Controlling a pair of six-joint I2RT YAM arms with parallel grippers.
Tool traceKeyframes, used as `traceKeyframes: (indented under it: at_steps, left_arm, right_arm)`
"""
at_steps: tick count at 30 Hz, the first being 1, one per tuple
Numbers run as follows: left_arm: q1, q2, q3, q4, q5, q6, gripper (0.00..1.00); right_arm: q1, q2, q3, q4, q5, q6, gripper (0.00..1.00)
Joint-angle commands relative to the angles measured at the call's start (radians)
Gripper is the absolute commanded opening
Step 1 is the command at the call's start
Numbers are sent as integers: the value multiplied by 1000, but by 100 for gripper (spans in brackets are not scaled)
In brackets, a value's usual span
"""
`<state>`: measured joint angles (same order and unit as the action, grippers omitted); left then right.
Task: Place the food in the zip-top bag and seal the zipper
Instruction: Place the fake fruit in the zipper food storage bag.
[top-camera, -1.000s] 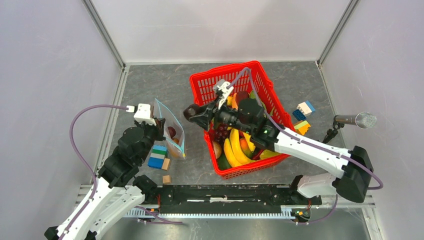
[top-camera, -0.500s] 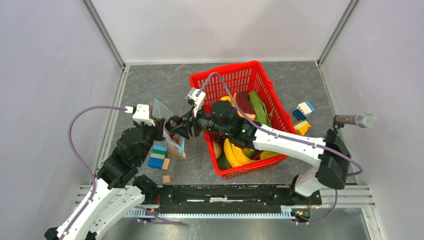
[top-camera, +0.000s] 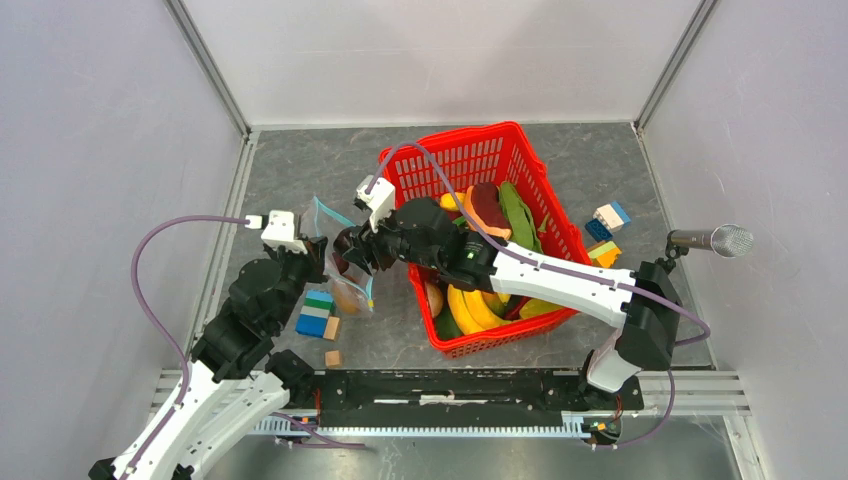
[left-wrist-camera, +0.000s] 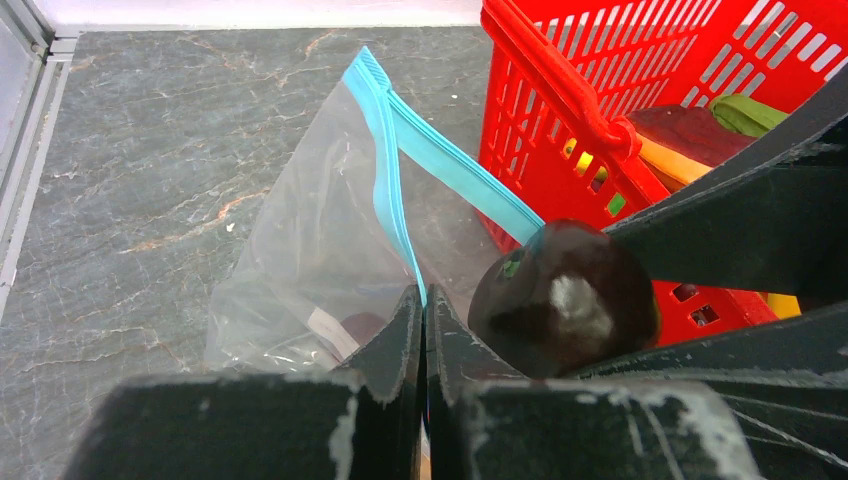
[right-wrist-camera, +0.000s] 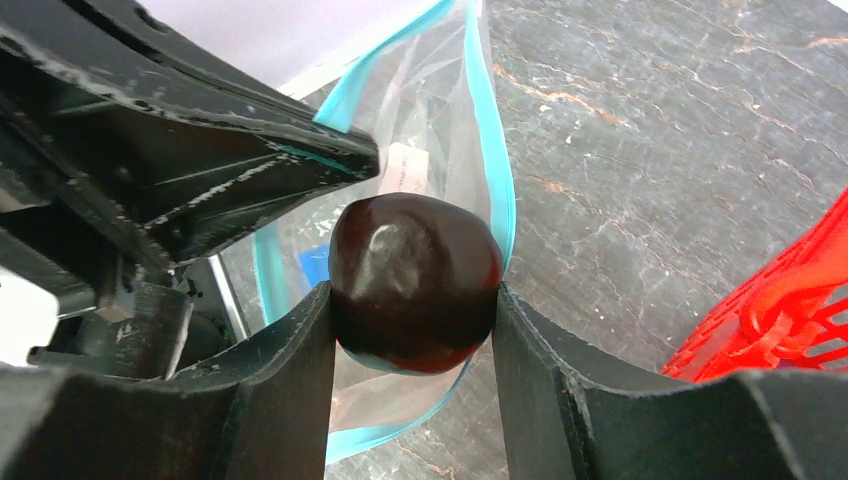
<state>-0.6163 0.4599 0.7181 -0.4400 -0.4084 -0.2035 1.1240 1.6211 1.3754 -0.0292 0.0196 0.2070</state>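
The left gripper (left-wrist-camera: 422, 325) has its fingers pressed together on the near lip of the zip-top bag (left-wrist-camera: 300, 235), where the light-blue zipper (left-wrist-camera: 385, 170) runs down into the pinch. The bag's mouth stands open, its two blue edges spreading apart above the grey marbled worktop (left-wrist-camera: 150, 150). Just right of the pinch, the right gripper (left-wrist-camera: 598, 303) clamps a dark round food piece (left-wrist-camera: 560, 300) at the bag's mouth. A dark reddish piece (left-wrist-camera: 362, 326) lies inside the bag. Behind stands the red basket (left-wrist-camera: 560, 110), holding green (left-wrist-camera: 745, 112) and dark red (left-wrist-camera: 680, 130) pieces.
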Motion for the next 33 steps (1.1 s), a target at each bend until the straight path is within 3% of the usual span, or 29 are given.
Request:
traceKeyframes:
  at_steps: [1, 5, 10, 23, 28, 33]
  left_arm:
    - [6, -23, -5, 28, -13, -27, 2]
    - [7, -24, -7, 30, -12, -27, 2]
    - [12, -19, -6, 30, -6, -30, 2]
    - [21, -23, -5, 26, -12, -33, 2]
    - [23, -23, -6, 23, -18, -34, 2]
    - [29, -12, 0, 19, -13, -34, 2]
  right_arm:
    - [5, 25, 64, -45, 65, -27, 51]
    - [5, 36, 79, -46, 24, -28, 62]
    - [5, 5, 22, 90, -103, 5, 78]
    - [5, -87, -58, 173, -130, 10, 81]
    - [4, -211, -117, 163, -3, -48, 83]
    - [-4, -346, -213, 83, 317, -97, 78]
